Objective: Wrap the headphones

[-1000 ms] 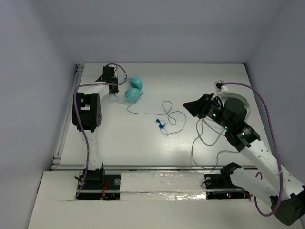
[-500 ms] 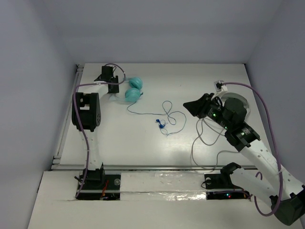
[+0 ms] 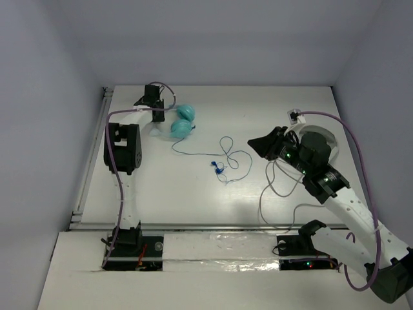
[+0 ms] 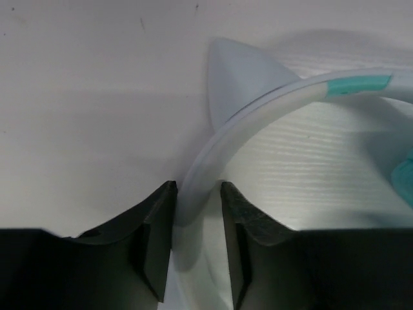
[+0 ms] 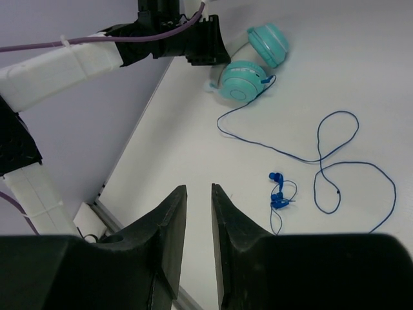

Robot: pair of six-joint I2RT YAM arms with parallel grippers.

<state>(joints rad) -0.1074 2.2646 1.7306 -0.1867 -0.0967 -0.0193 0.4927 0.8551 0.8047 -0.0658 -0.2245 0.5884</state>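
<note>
My left tool (image 4: 197, 192) clasps the white headband of the headphones (image 4: 271, 103), lying at the counter's (image 3: 213, 200) far left, blue cord (image 5: 321, 159) trailing loose. My right tool (image 5: 199, 194) hovers, narrowly parted, empty.

The top view looks down from above and behind the arm bases, taking in the whole worktop (image 3: 258, 103). The left wrist view sits low at the far left corner, right up against the headphones (image 4: 284, 100) set inside the left pincer (image 4: 197, 187). The right wrist view, over the right pincer (image 5: 199, 188), faces that same corner from afar, sharing headphones and blue cord (image 5: 321, 157) with the top view
</note>
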